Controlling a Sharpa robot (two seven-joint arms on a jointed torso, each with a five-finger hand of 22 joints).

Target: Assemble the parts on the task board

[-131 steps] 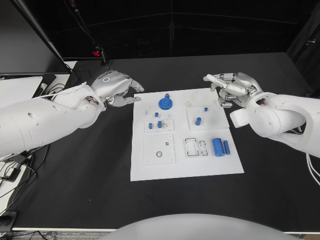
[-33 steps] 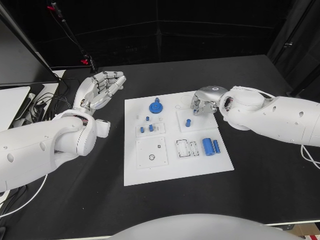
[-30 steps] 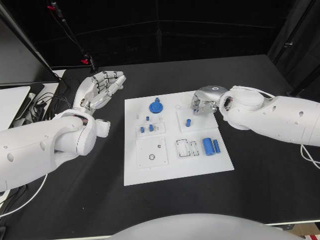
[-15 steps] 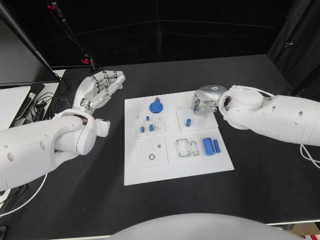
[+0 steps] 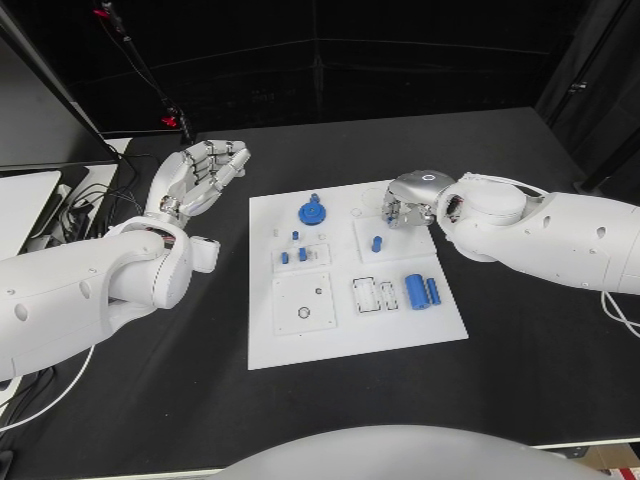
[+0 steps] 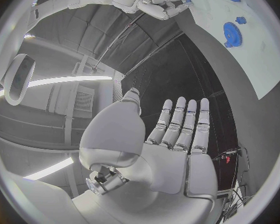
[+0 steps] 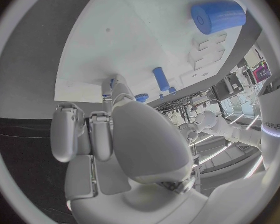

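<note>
Two hands flank the task board [image 5: 407, 330] — the right hand [image 5: 411, 200] poised fingers-down over its far edge, grasp impossible to tell, the left hand [image 5: 193, 178] spread empty beside it. Small blue parts [image 5: 376, 242] on the board look light, rigid, slippery — best pinched at their sides.

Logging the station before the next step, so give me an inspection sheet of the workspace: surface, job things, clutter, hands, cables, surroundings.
Surface: black table, bare around the board.
Job's things: white task board mid-table; on it a blue gear, two blue cylinders lying side by side, and small blue pegs.
Clutter: tangled black cables and devices at the table's left side.
Hands: left hand raised off the board, fingers straight, holding nothing; right hand over the board's far right corner, fingers curled; whether it holds anything cannot be told.
Cables: white cable by the right arm.
Surroundings: dark curtains.
</note>
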